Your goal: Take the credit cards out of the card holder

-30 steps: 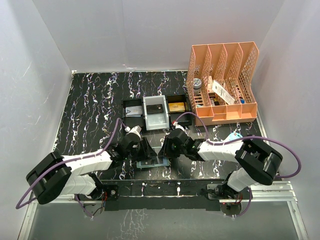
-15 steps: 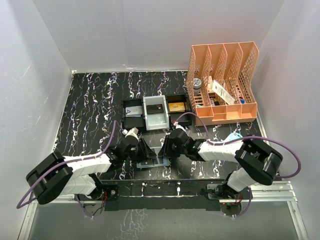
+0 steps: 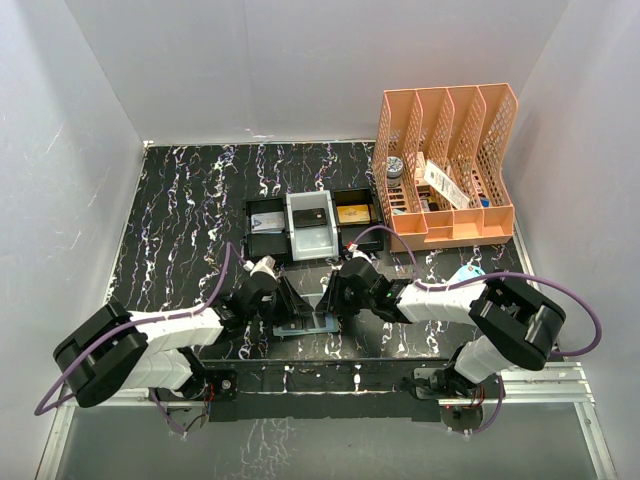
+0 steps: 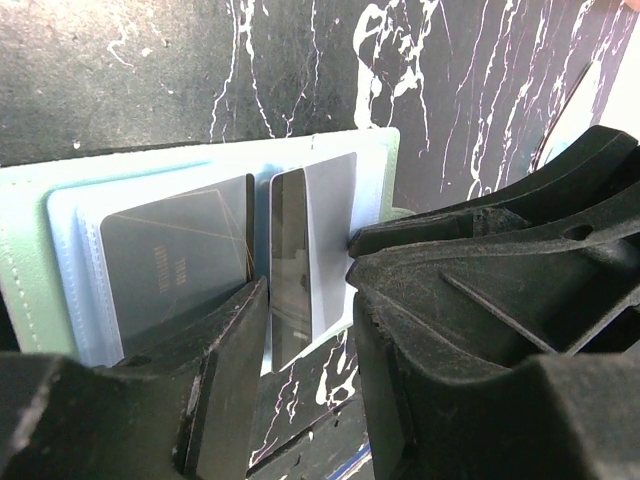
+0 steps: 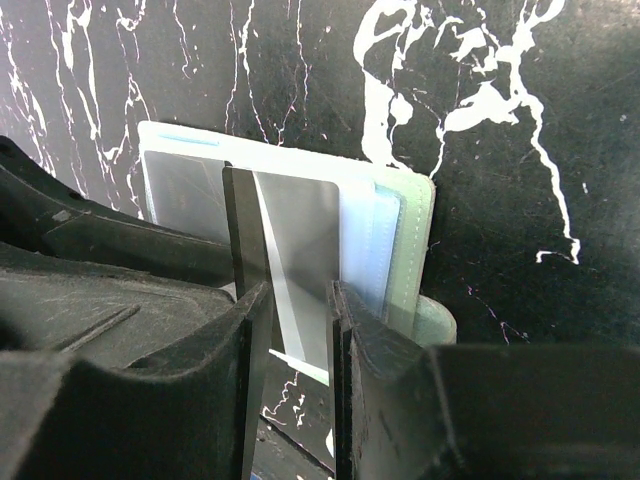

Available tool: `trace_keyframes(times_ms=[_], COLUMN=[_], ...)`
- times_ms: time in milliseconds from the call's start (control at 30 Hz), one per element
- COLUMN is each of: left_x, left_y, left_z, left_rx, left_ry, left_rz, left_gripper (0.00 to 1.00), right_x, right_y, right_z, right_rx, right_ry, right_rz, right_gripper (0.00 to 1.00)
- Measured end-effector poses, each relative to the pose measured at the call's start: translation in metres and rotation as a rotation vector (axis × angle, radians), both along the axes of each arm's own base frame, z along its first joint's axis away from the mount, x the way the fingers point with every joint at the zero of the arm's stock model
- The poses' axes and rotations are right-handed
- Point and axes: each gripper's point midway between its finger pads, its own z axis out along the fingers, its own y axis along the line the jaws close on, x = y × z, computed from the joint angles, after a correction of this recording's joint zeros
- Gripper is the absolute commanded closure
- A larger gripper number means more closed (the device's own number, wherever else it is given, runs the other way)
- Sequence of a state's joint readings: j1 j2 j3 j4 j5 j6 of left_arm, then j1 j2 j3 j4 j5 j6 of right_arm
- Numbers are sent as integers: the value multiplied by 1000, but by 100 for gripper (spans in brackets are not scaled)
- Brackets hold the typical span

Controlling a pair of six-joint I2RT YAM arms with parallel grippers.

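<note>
The left gripper (image 4: 305, 285) reached down over the near edge of the holder (image 4: 200, 165), which lay open and flat on the table (image 3: 180, 220), close to its front edge and between the two arms. Its jaws stood partly open, one finger over the left half of the holder and the other off its right edge; I could not tell whether they pinched anything. In the holder's left pocket sat a dark card (image 4: 175, 265), lying flat. Just to its right a second card (image 4: 290, 250) stood up out of the holder, in the gap between the left fingers. The right gripper (image 5: 298, 300) met it from the other side, jaws drawn narrow and partly open around this second card. Farther back stood three small trays (image 3: 310, 225), and to the right an orange rack (image 3: 445, 165).
</note>
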State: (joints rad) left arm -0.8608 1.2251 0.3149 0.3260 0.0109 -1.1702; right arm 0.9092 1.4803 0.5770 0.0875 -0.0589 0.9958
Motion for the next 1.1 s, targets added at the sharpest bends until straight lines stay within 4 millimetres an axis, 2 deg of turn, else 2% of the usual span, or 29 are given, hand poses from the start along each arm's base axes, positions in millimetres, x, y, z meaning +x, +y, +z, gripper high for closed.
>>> trace_keyframes(times_ms=[167, 733, 1100], left_x=[1, -6, -6], left_y=[-4, 2, 0], left_z=[-4, -9, 4], left_rx=[-10, -38, -97], left_ry=[5, -2, -37], left_rz=[-2, 0, -6], left_gripper=[67, 100, 100], right_x=[0, 0, 0], right_y=[0, 0, -1], right_z=[0, 0, -1], right_rx=[7, 13, 13], right_ry=[3, 7, 7], right_rz=[2, -1, -1], right_gripper=[72, 72, 72])
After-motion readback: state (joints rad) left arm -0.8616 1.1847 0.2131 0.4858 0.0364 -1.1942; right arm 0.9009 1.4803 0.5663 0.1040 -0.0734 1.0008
